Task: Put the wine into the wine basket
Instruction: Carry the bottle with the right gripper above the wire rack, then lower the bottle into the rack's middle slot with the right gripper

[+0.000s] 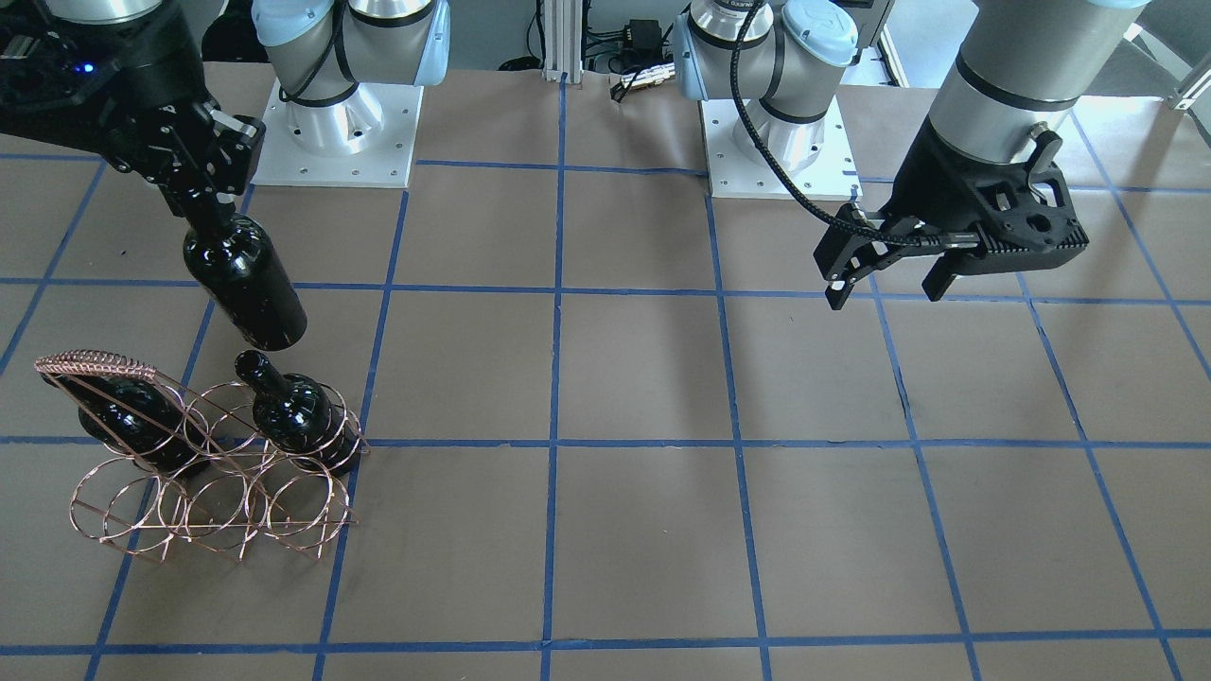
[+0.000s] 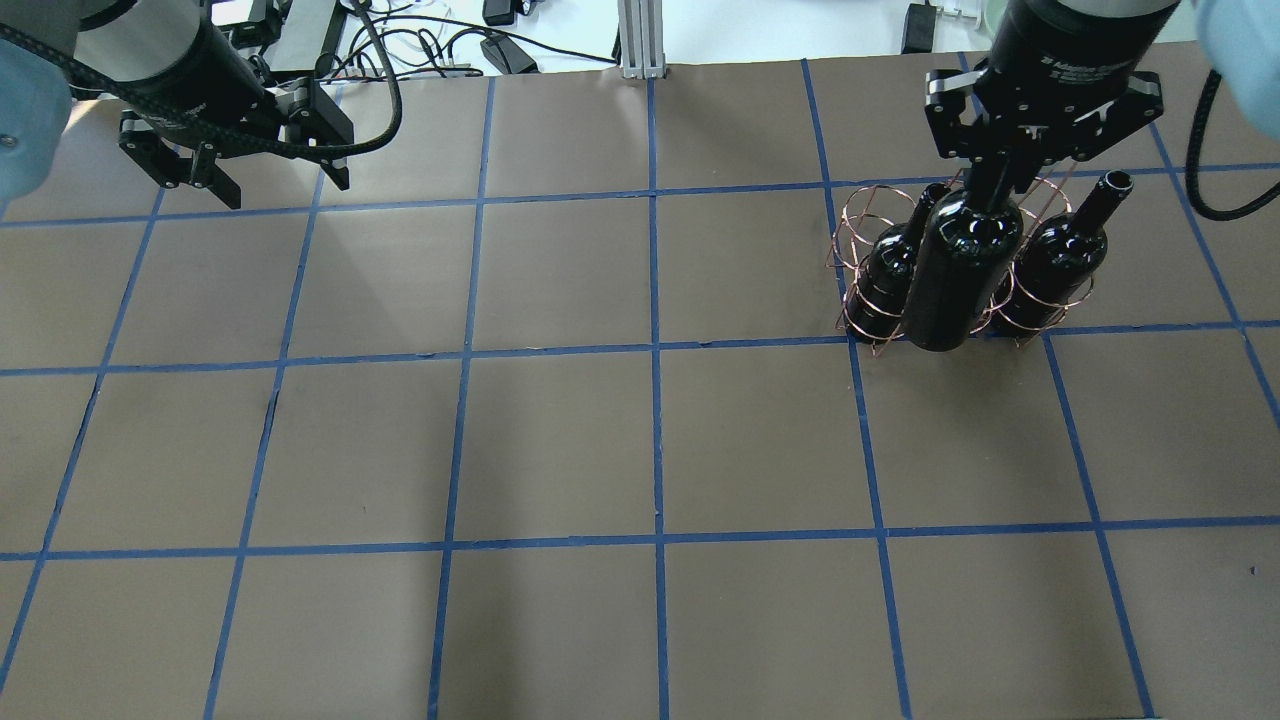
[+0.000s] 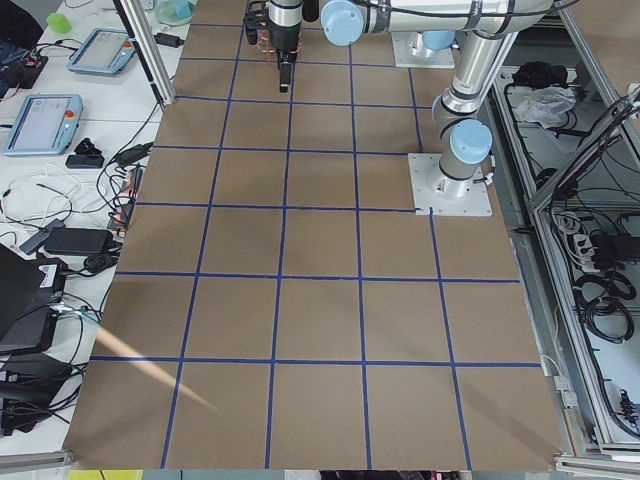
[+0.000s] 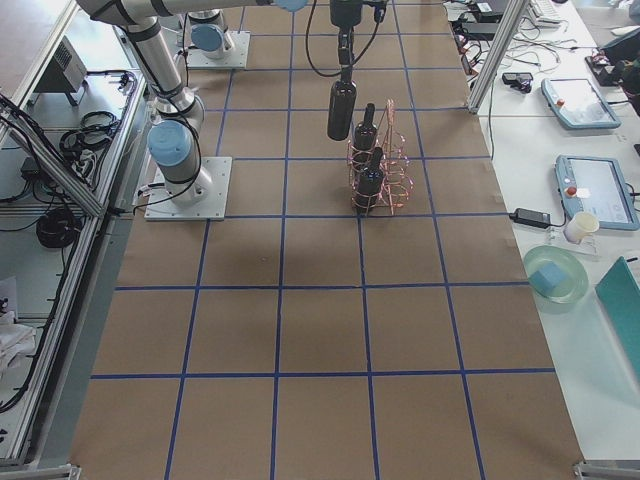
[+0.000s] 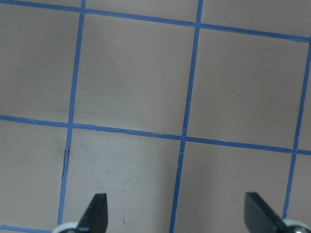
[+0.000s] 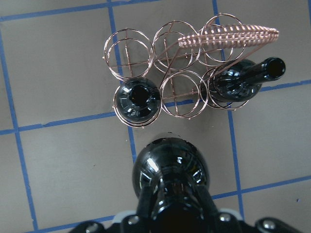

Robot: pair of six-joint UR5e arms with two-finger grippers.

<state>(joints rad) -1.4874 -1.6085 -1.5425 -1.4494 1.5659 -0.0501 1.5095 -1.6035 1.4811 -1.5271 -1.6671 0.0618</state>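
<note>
Right claw (image 1: 201,200) is clamping the bottle (image 1: 244,284) by its neck; next probably means lowering it into the basket (image 6: 228,37)'s empty ring at twelve o'clock. Left claw (image 1: 884,296) is hanging apart.

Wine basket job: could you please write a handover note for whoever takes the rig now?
Right gripper: shut on the neck of the third bottle, which hangs beside the basket, on the robot's side.
Left gripper: open, empty.
Done: two bottles stand in the end rings of the row nearer the robot.
Left: lower the third bottle into a free ring, likely the middle one, release.
</note>
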